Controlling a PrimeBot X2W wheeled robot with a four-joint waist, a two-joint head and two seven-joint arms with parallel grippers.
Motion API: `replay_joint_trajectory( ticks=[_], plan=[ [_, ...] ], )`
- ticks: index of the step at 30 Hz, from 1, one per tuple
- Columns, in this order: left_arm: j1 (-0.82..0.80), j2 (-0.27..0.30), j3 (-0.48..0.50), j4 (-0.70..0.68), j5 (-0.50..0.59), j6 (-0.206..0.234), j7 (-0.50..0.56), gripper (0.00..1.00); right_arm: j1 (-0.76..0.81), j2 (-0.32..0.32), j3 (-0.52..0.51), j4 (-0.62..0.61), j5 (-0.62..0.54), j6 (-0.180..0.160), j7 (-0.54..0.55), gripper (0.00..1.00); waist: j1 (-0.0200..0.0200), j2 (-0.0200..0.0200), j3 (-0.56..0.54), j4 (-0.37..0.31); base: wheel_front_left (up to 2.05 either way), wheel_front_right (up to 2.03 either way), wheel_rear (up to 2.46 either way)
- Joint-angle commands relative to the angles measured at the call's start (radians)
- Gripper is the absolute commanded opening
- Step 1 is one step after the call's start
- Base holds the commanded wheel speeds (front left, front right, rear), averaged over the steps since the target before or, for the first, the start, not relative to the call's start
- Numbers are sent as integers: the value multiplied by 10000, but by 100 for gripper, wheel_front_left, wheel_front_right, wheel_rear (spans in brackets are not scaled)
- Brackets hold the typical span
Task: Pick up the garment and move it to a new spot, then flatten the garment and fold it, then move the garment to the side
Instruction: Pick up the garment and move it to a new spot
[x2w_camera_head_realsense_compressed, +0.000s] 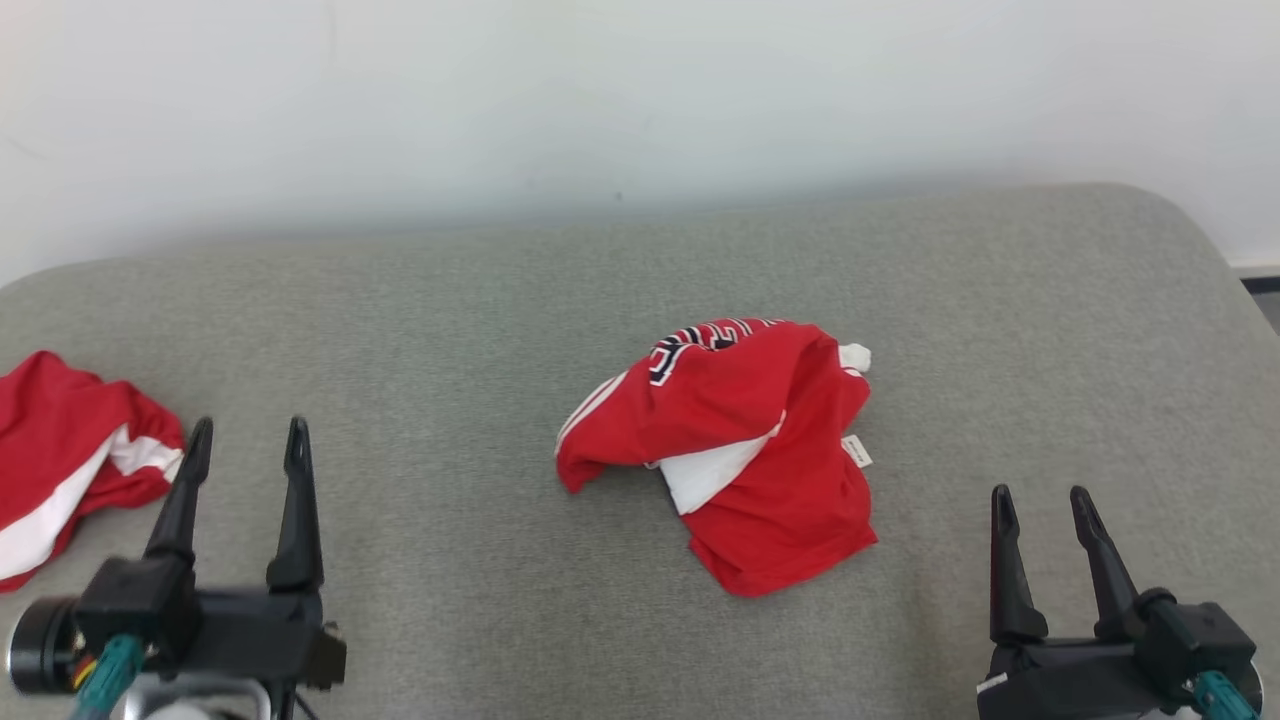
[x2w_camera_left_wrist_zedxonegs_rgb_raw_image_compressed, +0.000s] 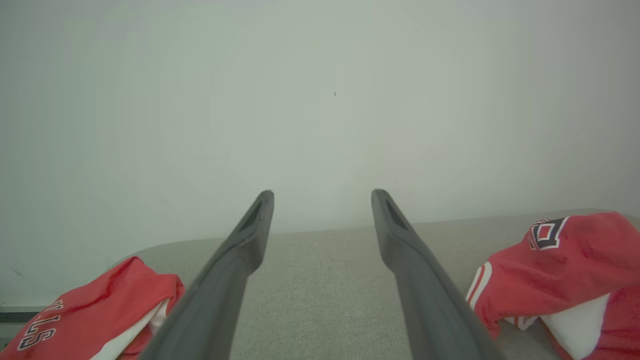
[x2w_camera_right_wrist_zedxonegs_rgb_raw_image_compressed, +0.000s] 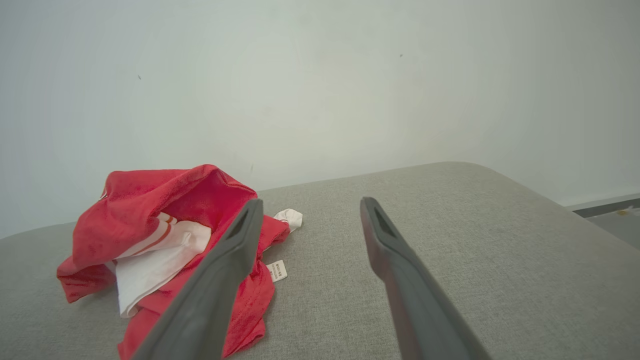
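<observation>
1. Lying crumpled on the pad (x2w_camera_head_realsense_compressed: 500, 300), centred, the garment (x2w_camera_head_realsense_compressed: 735, 460) wants flattening.
2. Left gripper (x2w_camera_head_realsense_compressed: 250, 430) and right gripper (x2w_camera_head_realsense_compressed: 1040, 495) both gape, empty.
3. Pinch two far-apart hems, lift, spread evenly.

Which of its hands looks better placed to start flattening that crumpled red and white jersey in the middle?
Probably the right hand: open, it sits nearer the crumpled red and white jersey than the open left hand.
</observation>
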Motion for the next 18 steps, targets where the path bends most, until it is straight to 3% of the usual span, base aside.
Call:
replay_joint_trajectory(
  ticks=[1, 7, 13, 18],
  plan=[
    [403, 46, 85, -171, 47, 107, -76, 100, 203, 9, -16, -20, -90, -21, -6, 100, 1, 1, -229, 318, 0, 0, 0],
    [1618, -67, 574, -736, 28, 422, -105, 100, 289, 6, -8, 53, -125, -21, -6, 100, 1, 1, -340, 522, 0, 0, 0],
    [2483, -314, 886, -970, 228, 406, -101, 100, 362, 8, 78, 134, -122, -22, -6, 100, 1, 1, -459, 599, 0, 0, 0],
    [2866, -183, 731, -952, 688, 515, -103, 100, 448, 6, 91, 196, -191, -22, 22, 100, 1, 1, -584, 598, 0, 0, 0]
  ],
)
